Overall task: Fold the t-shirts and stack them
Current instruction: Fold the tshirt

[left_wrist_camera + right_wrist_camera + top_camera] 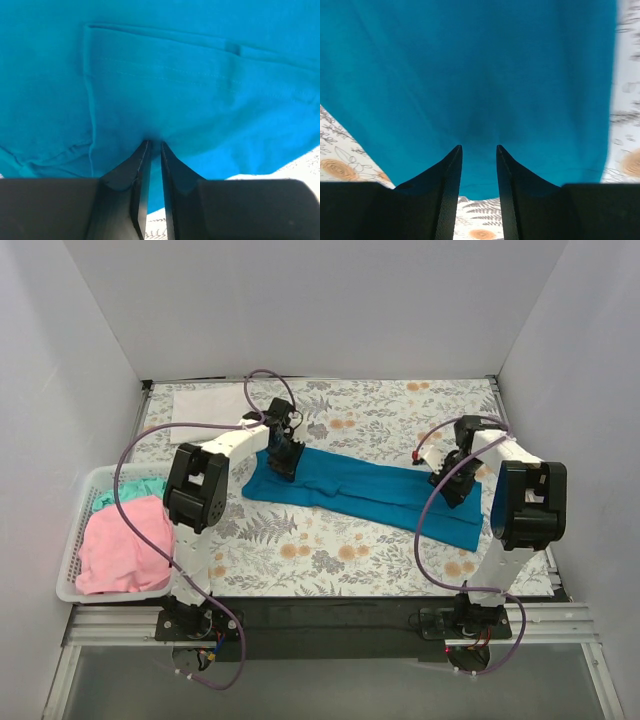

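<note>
The teal-blue t-shirt (360, 490) lies as a long folded strip across the middle of the table, running from back left to front right. My left gripper (283, 462) is at its left end and is shut above the cloth; in the left wrist view the jaws (154, 143) stand almost together, just over the teal shirt (200, 90). My right gripper (447, 485) is at the strip's right end. In the right wrist view its jaws (479, 147) stand a little apart with the teal cloth (470, 75) flat beneath them. A folded white t-shirt (205, 405) lies at the back left.
A white slatted basket (70, 540) stands at the left edge of the table, holding a pink shirt (120, 550) and a mint green shirt (135, 488). The table has a floral cloth (330, 550). White walls close in on three sides.
</note>
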You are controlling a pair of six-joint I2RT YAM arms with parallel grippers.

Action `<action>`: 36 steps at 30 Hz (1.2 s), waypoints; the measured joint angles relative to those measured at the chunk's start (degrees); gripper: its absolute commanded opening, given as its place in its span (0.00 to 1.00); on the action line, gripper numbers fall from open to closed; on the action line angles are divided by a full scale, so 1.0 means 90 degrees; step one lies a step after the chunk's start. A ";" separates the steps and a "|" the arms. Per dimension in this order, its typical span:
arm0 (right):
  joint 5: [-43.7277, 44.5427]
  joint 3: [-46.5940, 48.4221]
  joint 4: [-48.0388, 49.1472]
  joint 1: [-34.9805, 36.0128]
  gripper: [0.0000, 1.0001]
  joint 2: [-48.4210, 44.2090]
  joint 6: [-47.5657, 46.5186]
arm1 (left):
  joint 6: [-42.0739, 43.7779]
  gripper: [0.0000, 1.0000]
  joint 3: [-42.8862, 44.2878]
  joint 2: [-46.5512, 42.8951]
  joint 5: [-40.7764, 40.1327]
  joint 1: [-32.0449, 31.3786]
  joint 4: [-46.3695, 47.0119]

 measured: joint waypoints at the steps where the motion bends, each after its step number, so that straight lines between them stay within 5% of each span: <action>1: 0.0000 -0.0087 -0.0002 0.0010 0.39 0.0000 -0.0005 | -0.0022 0.11 0.0007 0.0063 -0.0053 0.0041 0.0015; 6: 0.0080 -0.0651 0.0063 0.0357 0.36 -0.0136 -0.0019 | 0.0187 0.11 0.0962 0.0685 -0.0238 0.0182 -0.0141; 14: -0.0228 -0.0974 -0.0131 0.2446 0.37 -0.0357 0.0534 | 0.1066 0.18 0.5158 0.3332 -0.0690 0.0350 0.0435; 20: -0.1552 -0.0155 -0.0357 0.4483 0.48 0.0323 0.1552 | 0.1071 0.28 0.4085 0.2953 -0.0537 0.0410 0.1916; 24: -0.2647 0.0653 -0.0313 0.5129 0.56 0.0835 0.2157 | 0.0704 0.33 0.3337 0.2482 -0.0034 0.0474 0.2356; 30: -0.3361 0.1285 -0.0408 0.4527 0.57 0.0403 0.2431 | 0.0265 0.36 0.2169 0.1127 0.0420 0.0486 0.2560; 36: -0.3048 0.1258 -0.0364 0.3655 0.37 -0.0138 0.2273 | 0.0005 0.34 0.1576 0.0168 0.0775 0.0486 0.2584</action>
